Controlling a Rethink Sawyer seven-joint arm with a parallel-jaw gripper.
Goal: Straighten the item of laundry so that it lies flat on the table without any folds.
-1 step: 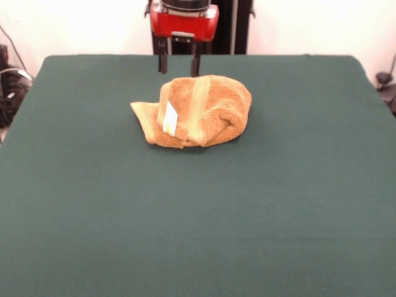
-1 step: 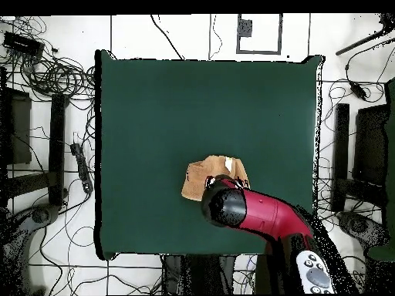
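The two dark fingers stand apart, with an open gap between them and nothing in it. The gripper hangs just above and behind the towel's far edge in the front view; the tips look close to the cloth, but I cannot tell whether they touch it. Above them sits the red wrist, and in the overhead view the red and black arm reaches in from the bottom right, its head covering part of the towel's near side.

As a judgement, the task is barely begun. The towel is still a bunched heap, no corner is pulled out flat, and nothing is gripped. Left to do: take hold of an edge or corner, draw it out, and spread the rest until no fold remains.

The towel lies on the table, toward the robot's side and roughly midway across, with wide green cloth free all round it. It is golden-orange terry, folded over on itself into a rounded mound. A paler band runs up and over the top of the heap. A flatter flap pokes out at the picture's left in the front view, and a small white tag hangs on the front face beside the band. The right side is rolled under in thick, soft folds.
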